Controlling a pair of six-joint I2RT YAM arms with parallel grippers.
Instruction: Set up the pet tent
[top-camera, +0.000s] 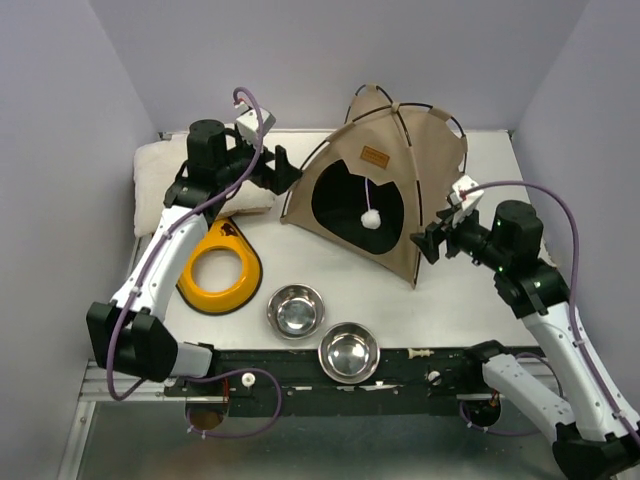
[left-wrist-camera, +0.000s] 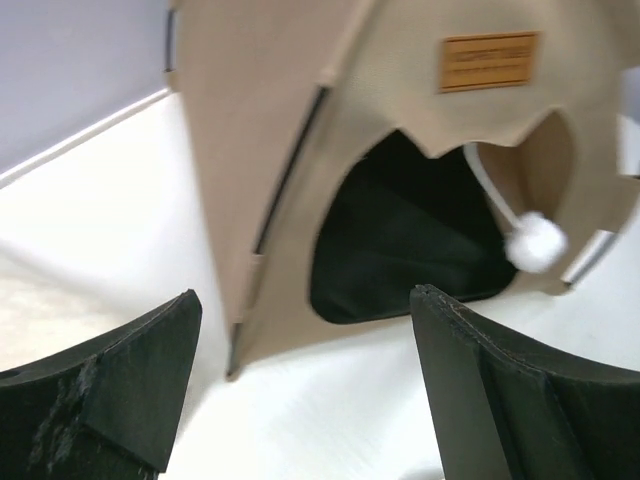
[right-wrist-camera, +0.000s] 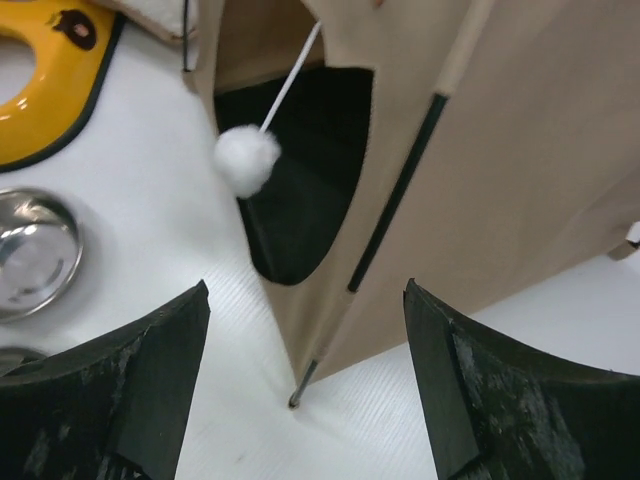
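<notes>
Tent (top-camera: 392, 190) up on the worktop (top-camera: 470, 300), seen from above: back middle, door facing the arms, pompom (top-camera: 371, 219) hanging in the door. Looks set up already, going by the shape. Left hand (top-camera: 283, 172) just beside the tent's left corner, not touching, spread wide, holding nothing. Right hand (top-camera: 428, 243) just beside the right front corner, also spread wide and bare. Cushion (top-camera: 160, 185) lying outside at the back left, partly under the left arm, near a yellow ring (top-camera: 220, 268) and two bowls (top-camera: 296, 310).

From the left wrist: two black fingers (left-wrist-camera: 130, 380) wide apart, nothing gripped. Tent corner right ahead, with a thin pole (left-wrist-camera: 290, 170) running down its edge.

From the right wrist: same again, wide apart, nothing held. Pole foot (right-wrist-camera: 293, 400) resting on the worktop, seen between the fingers.

Could go wrong from here: pushing in too low and knocking that foot, sliding the corner or tipping the tent. Easy to pop the pole loose by squeezing hard, folding the side in. Easy too to snag the pompom string when reaching into the door.
</notes>
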